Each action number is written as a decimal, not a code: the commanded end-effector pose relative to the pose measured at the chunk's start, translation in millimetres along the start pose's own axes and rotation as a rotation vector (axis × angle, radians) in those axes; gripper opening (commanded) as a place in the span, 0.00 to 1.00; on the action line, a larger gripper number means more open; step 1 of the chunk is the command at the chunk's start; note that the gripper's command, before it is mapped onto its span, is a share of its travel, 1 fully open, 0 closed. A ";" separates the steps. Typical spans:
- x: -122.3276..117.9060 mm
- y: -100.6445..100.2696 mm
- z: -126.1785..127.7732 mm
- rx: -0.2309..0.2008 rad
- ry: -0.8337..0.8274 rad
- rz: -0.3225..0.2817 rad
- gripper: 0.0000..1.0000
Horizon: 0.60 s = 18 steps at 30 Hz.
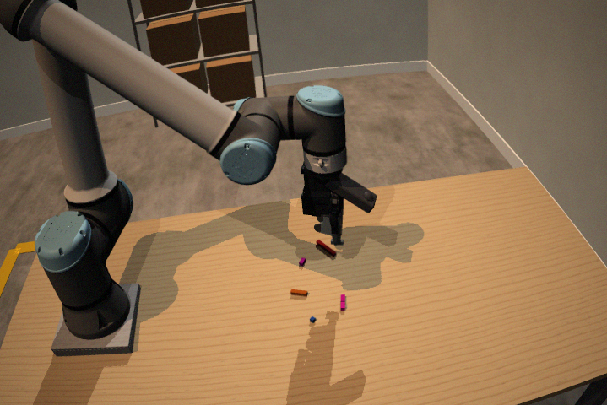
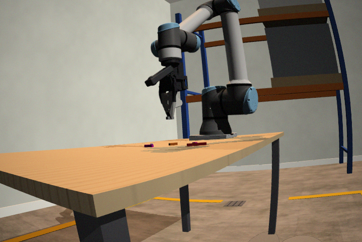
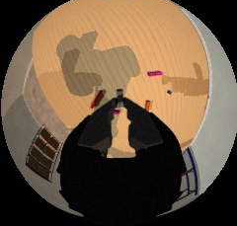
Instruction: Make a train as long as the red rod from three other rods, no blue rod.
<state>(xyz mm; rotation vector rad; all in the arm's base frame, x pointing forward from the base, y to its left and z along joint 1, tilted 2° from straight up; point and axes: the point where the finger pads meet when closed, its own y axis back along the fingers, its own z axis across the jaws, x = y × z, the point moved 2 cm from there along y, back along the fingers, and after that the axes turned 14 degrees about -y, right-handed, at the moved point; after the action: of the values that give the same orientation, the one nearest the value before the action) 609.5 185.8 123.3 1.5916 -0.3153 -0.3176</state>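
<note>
Red rod (image 1: 326, 247) (image 2: 196, 143) (image 3: 97, 99) lies apart from the orange rod (image 1: 299, 292) (image 2: 172, 143) (image 3: 147, 106)
</note>
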 end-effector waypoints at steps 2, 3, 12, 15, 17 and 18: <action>7.1 0.8 7.4 0.000 -0.177 0.002 0.00; 8.4 0.8 9.0 0.000 -0.214 0.002 0.00; 16.1 0.9 19.4 0.000 -0.447 0.002 0.00; 18.7 1.0 23.3 0.000 -0.534 0.002 0.00; 20.4 1.0 25.9 0.000 -0.592 0.002 0.00; 21.2 1.0 27.2 0.000 -0.621 0.002 0.00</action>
<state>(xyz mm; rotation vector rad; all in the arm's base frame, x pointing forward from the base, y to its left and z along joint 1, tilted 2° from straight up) 616.3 159.4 122.4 1.5041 -0.6838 -0.7050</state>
